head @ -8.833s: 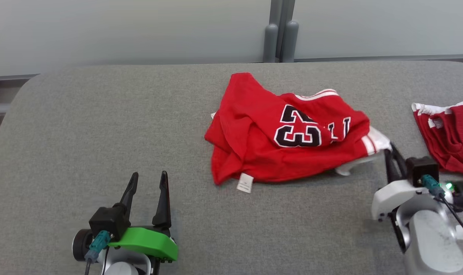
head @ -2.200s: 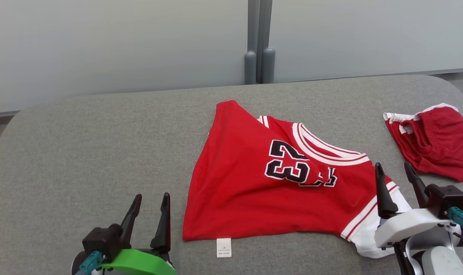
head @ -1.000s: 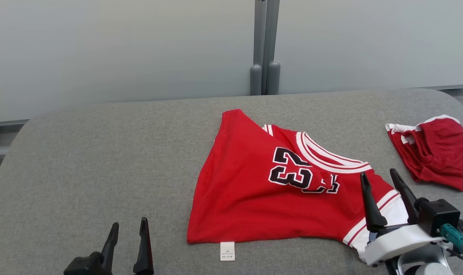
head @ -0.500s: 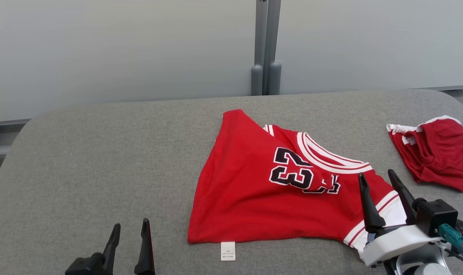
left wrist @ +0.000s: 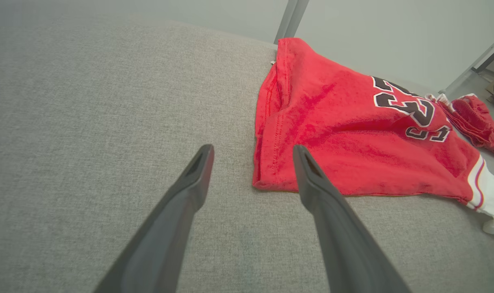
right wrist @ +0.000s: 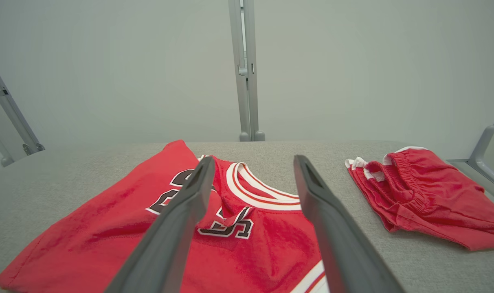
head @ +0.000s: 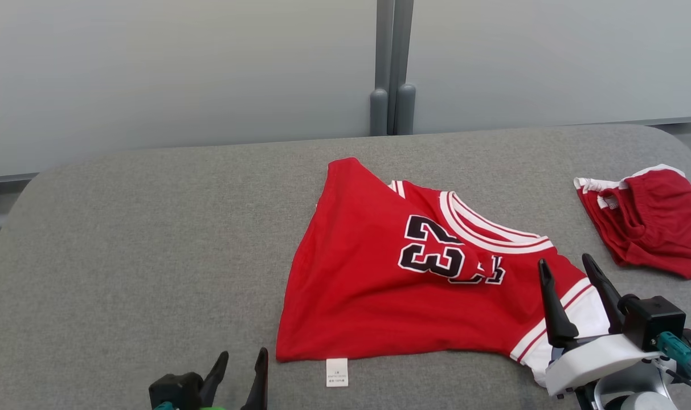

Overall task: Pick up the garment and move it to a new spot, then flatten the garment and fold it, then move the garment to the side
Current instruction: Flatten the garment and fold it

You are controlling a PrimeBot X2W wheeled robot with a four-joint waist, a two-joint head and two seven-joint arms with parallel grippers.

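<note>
Two red garments on the grey worktop (head: 123, 239): the jersey (head: 368, 296), which is the garment to handle, near ctr-right, and a 2nd bunched red piece w/ white trim (head: 647, 228) well apart at the far right, cut off by the frame edge in the head view. One white label (head: 336, 372) sticks out from the jersey's near edge. Two pincers, both w/ fingers spread and nothing between them. The left pincer (head: 243, 353) sits over bare worktop just left of the jersey's near-left corner, its base cut off at the bottom of the head view. The right pincer (head: 565, 261) is above the jersey's right end, its white mount hiding part of the white-striped end. The black "23" (head: 433, 256) is legible; lettering beside it is caught under a fold and can't be read. The jersey's long axis runs approx left-right across the worktop, neckline toward the far right, number lying on its side as seen from the robot's side.
</note>
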